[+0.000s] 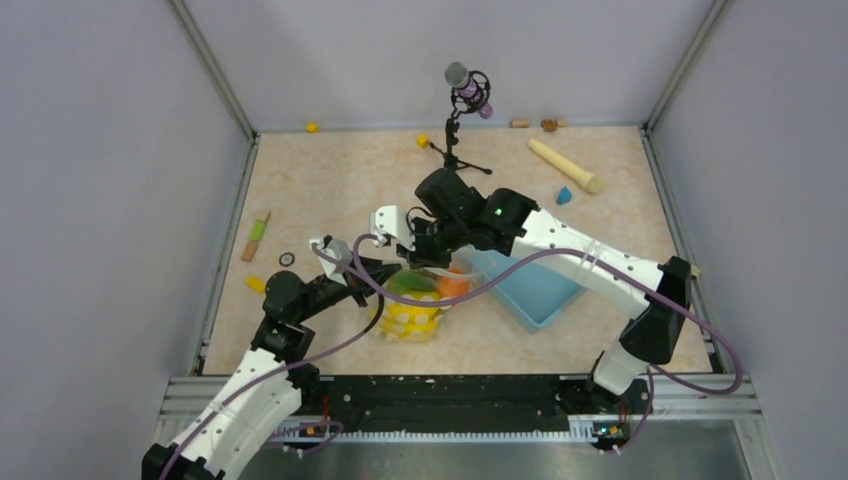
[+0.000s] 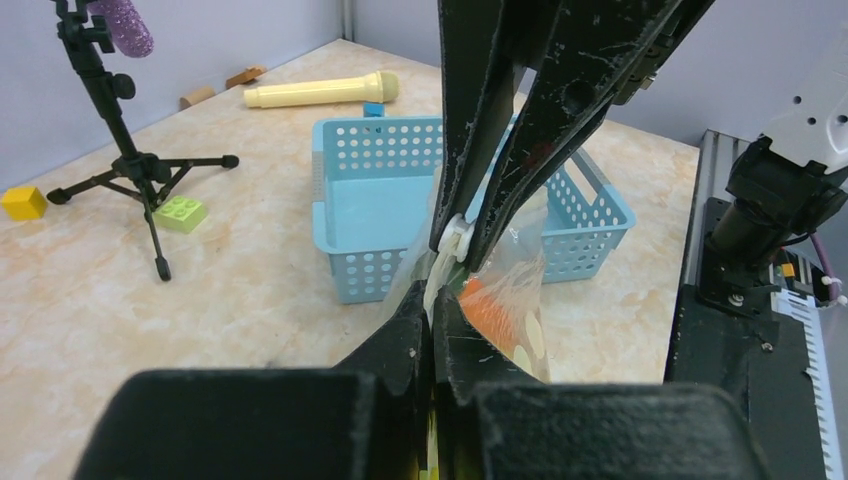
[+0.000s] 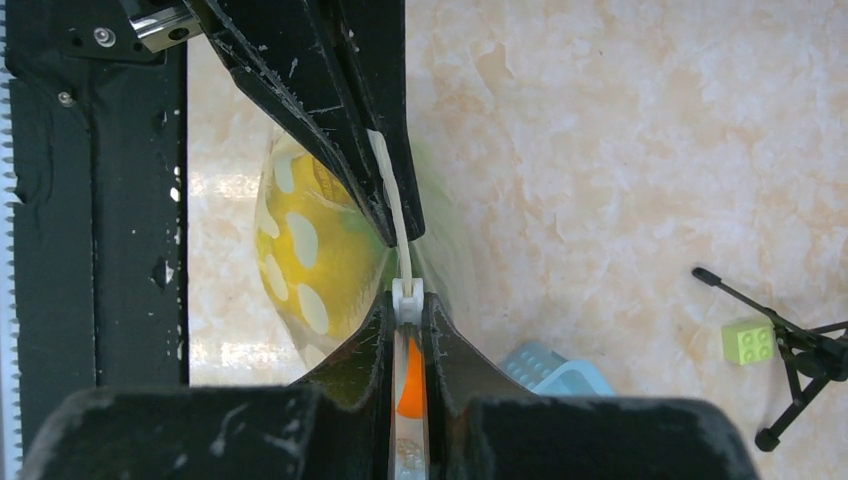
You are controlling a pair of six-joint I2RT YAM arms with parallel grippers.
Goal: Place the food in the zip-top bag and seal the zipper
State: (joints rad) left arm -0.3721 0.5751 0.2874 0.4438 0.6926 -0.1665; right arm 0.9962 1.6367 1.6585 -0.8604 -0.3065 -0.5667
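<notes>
Jaws of left gripper (image 2: 432,308) and right gripper (image 3: 407,312) are pressing tight on zipper (image 3: 391,195), bag (image 1: 425,300) of food (image 1: 410,320) lying just beside basket (image 1: 545,292); left should be anchoring while right is sliding evenly along.

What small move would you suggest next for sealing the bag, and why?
Probably draw the right gripper along the zipper, away from the left gripper: both are shut on it side by side, with food already inside the zip-top bag.
</notes>
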